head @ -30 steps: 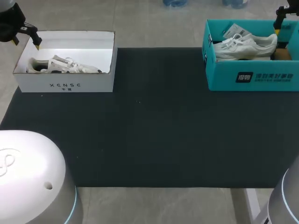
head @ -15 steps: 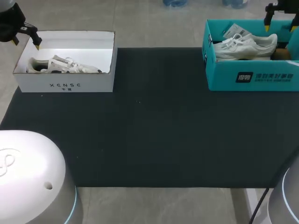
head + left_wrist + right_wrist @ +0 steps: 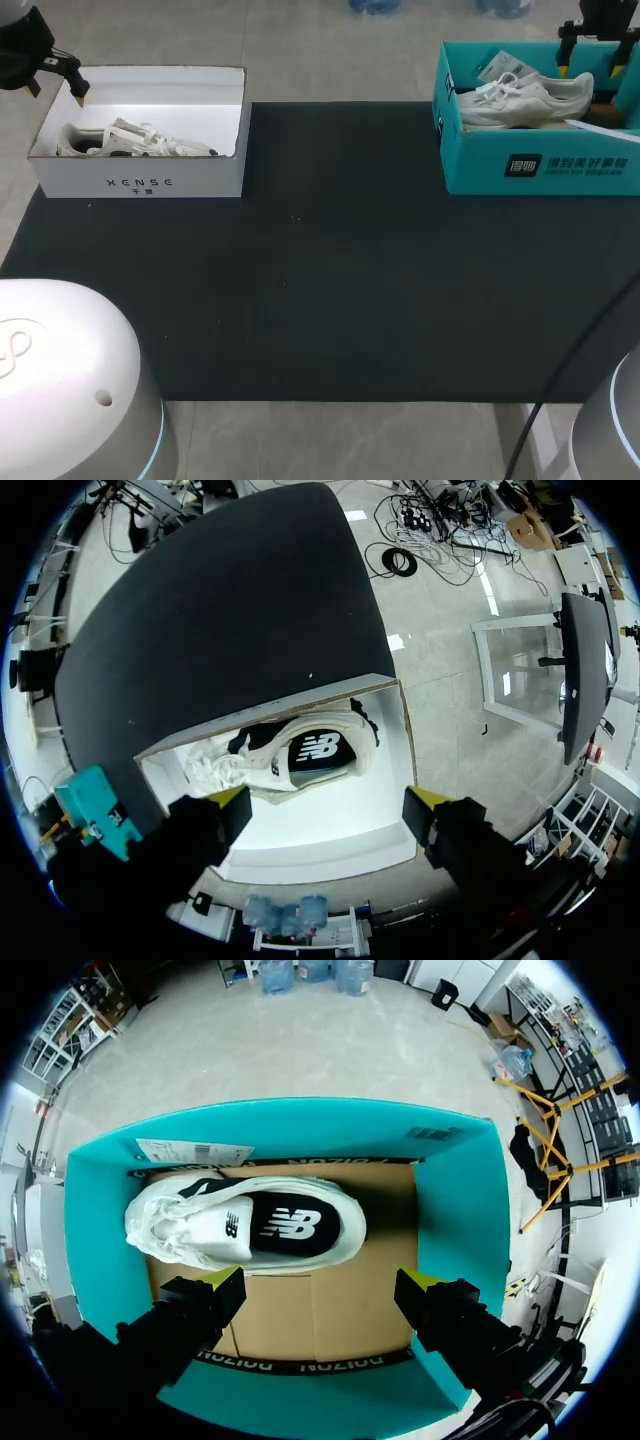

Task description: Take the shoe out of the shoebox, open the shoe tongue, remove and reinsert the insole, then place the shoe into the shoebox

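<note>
A white shoe lies on its side in the white shoebox at the table's far left. My left gripper hangs open above that box's far left corner; in the left wrist view the shoe lies ahead of the open gripper. A second white shoe rests in the teal shoebox at the far right. My right gripper hovers open over that shoe's heel end. In the right wrist view the shoe lies just ahead of the gripper, inside the teal walls.
A black mat covers the table between the two boxes. A white paper label leans against the teal box's far wall, behind the shoe. The bases of both arms fill the near corners, left base.
My right gripper has moved left, from the teal box's right end to above the shoe's heel. The left gripper has stayed still.
</note>
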You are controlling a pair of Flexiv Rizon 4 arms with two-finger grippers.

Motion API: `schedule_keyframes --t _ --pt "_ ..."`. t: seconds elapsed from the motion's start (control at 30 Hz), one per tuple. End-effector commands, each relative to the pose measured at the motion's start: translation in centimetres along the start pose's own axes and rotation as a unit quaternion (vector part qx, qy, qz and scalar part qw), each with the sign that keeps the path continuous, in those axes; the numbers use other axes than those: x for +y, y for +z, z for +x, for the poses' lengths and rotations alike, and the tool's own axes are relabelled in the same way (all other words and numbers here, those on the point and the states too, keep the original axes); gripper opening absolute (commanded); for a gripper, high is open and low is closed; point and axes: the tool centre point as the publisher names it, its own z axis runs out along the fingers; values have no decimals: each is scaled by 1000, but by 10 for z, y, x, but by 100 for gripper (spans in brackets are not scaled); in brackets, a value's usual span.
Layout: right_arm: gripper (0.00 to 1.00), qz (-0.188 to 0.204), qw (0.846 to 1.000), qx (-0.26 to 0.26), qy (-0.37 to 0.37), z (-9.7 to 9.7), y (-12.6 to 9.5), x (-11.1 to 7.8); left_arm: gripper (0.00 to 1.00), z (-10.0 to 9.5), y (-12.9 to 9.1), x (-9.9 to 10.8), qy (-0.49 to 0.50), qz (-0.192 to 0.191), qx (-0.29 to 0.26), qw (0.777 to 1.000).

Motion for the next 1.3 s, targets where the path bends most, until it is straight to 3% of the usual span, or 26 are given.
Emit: schedule_keyframes --t 0.03,0.4,0.8,1.3 --pt "100 9 1000 11 -5 -9 23 10 100 0 -1 0 0 0 1 1000" --pt "100 -2 999 7 -45 -24 45 23 100 0 -1 0 0 0 1 1000" --pt "100 -1 999 2 -52 -37 47 46 100 0 -1 0 0 0 1 1000" --pt "100 32 998 9 -60 -32 59 57 100 0 -1 0 0 0 1 1000"
